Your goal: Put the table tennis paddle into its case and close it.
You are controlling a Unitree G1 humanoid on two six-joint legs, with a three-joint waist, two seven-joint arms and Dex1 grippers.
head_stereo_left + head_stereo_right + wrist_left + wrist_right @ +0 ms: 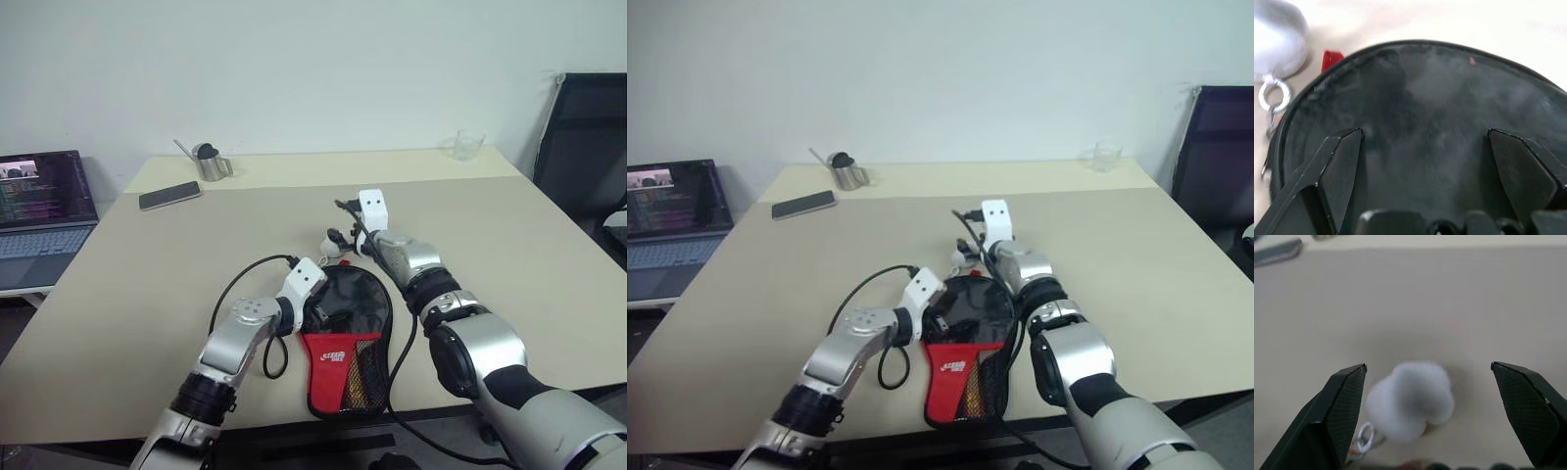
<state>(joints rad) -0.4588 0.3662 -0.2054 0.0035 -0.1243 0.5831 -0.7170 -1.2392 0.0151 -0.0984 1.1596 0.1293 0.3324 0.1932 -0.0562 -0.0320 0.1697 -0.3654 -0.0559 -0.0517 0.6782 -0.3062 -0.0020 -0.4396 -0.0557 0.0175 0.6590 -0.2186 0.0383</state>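
on the bench [147, 284], both released tools are closing on the case [345, 338], the right tool [1427, 416] needing to clench the white ball pull [1410, 399].

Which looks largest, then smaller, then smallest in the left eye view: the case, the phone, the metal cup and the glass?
1. The case, by far the largest, though it is also nearest the camera.
2. The phone.
3. The metal cup.
4. The glass.

The metal cup and the glass look close in size and stand farthest away, so their order is unsure.

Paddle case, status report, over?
Both grippers open, left gripper over black fabric paddle-shaped case, right gripper at its small white ball pull. Nothing in the way.
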